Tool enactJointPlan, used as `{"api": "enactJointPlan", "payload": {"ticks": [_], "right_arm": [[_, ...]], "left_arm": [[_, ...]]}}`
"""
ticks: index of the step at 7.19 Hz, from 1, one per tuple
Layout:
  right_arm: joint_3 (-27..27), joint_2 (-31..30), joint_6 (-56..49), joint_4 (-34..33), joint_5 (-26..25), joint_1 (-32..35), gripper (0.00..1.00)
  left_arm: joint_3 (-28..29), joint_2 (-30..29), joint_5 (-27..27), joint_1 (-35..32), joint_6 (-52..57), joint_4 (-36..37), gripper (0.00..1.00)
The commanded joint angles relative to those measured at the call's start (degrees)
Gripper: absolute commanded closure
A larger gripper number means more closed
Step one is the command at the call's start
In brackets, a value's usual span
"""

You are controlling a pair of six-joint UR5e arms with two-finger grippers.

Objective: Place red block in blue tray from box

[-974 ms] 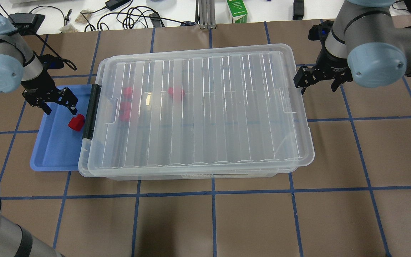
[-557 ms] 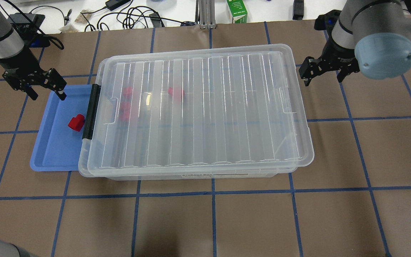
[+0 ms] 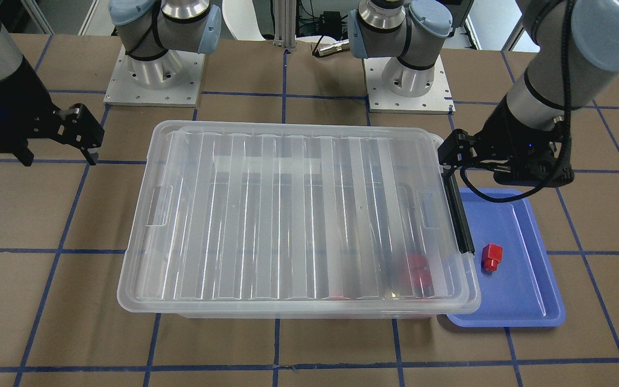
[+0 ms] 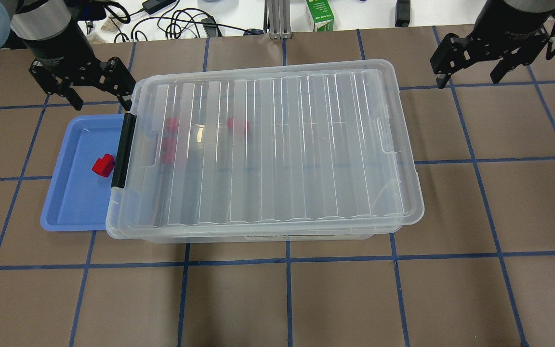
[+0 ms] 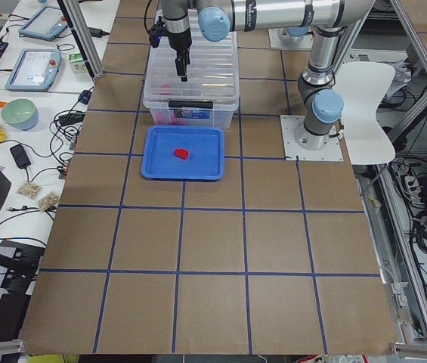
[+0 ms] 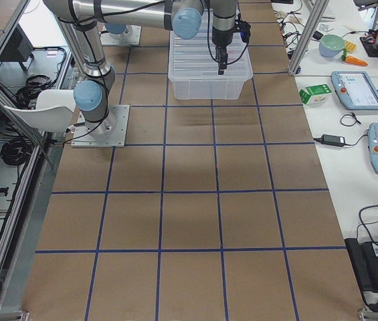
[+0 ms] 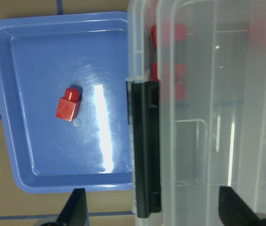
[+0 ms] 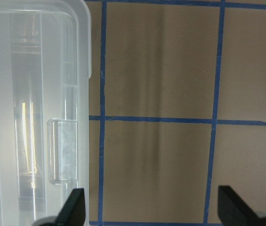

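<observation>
Red block (image 4: 103, 166) lies in the blue tray (image 4: 72, 202) beside the lidded box (image 4: 268, 144), long axis oblique to the rim. Left end effector (image 4: 101, 103), jaws apart, hangs nearer, high over the tray's box side; right end effector (image 4: 465, 74), also apart, hangs beyond the box.

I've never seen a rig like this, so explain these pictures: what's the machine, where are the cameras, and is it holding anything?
It is two robot arms at a table, each ending in a two-finger gripper. Two pictures look down on the table, one from behind the robot, one facing it; two look along it from its ends; two come from cameras on the wrists. On the table stands a clear box with its lid on; more red blocks show through it. Beside its black latch end lies a blue tray with one red block in it. The left gripper hangs near the box's latch end, the right gripper beyond the other end. Both are open and hold nothing.
</observation>
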Motion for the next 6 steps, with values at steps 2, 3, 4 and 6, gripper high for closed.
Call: {"api": "enactJointPlan", "payload": {"ticks": [2,3,4,6], "right_arm": [[-0.20,-1.39,7.49,0.61,0.81,7.54,0.00],[-0.28,-1.13,8.14,0.35,0.98,9.58,0.00],[-0.29,-1.21,9.72,0.61,1.06,9.78,0.00],[-0.37,-1.30,9.82,2.09,0.89,9.69,0.00]], "left_arm": [[-1.21,4.13,0.68,-4.12,-4.51,-3.52,0.00],[-1.39,4.93,0.77,-4.12,-4.25,-4.32,0.00],[-1.39,5.03,0.77,-4.12,-4.16,-4.33,0.00],[-1.39,4.94,0.33,-3.25,-3.81,-4.24,0.00]]}}
